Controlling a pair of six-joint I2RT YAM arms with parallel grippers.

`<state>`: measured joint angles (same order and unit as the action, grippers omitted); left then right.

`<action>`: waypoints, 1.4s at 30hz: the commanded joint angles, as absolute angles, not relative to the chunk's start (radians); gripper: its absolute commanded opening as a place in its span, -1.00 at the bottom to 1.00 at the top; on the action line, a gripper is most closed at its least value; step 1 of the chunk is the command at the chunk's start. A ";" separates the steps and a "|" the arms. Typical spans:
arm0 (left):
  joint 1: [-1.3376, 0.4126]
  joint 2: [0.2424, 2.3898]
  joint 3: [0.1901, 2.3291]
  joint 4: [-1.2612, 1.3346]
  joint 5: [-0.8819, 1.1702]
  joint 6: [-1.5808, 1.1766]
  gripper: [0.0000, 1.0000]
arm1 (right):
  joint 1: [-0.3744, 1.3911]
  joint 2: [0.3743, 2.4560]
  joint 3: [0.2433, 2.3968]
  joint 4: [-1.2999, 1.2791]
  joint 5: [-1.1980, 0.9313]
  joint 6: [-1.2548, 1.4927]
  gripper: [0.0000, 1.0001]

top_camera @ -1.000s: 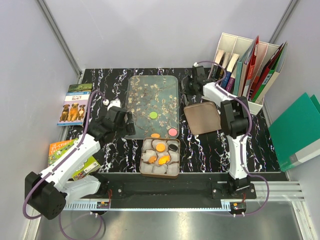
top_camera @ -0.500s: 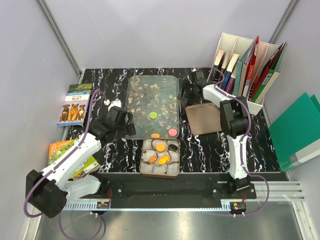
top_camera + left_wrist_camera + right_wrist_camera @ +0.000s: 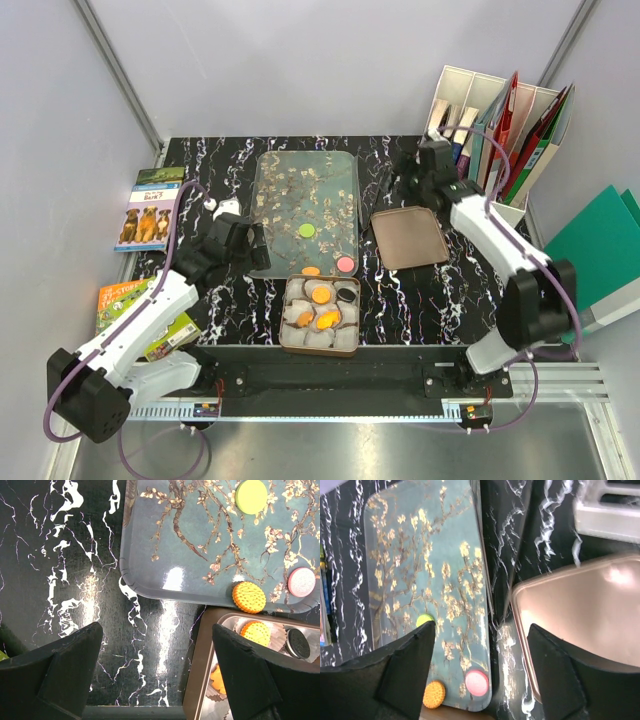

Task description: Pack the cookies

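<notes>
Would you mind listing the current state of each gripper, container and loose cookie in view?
Tin: open, partly filled with cookies.
Lid: off, lying on the table.
Tray: not yet emptied.
Green cookie: unpacked, on tray.
Pink cookie: unpacked, on tray.
Orange cookie: unpacked, on tray's near rim.
Left gripper: open, empty, beside tray.
Right gripper: open, empty, near lid.

Bright, even overhead light; white glare patches on the glossy worktop (image 3: 162, 622) and tray (image 3: 174, 578); right wrist view slightly blurred
</notes>
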<state>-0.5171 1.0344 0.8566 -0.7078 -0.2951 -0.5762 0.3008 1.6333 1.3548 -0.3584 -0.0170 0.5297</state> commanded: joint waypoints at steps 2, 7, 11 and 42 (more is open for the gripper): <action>-0.523 1.011 0.844 -0.663 -0.262 -0.571 0.88 | 0.302 1.407 1.045 -0.370 0.118 0.595 0.43; -0.522 1.019 0.848 -0.658 -0.247 -0.571 0.88 | 0.264 1.356 0.920 -0.413 0.173 0.611 0.08; -0.522 1.012 0.841 -0.658 -0.245 -0.569 0.88 | 0.223 1.358 0.876 -0.452 0.218 0.649 -0.39; -0.523 1.025 0.838 -0.653 -0.236 -0.572 0.88 | 0.097 1.414 0.693 -0.304 0.060 0.825 -0.12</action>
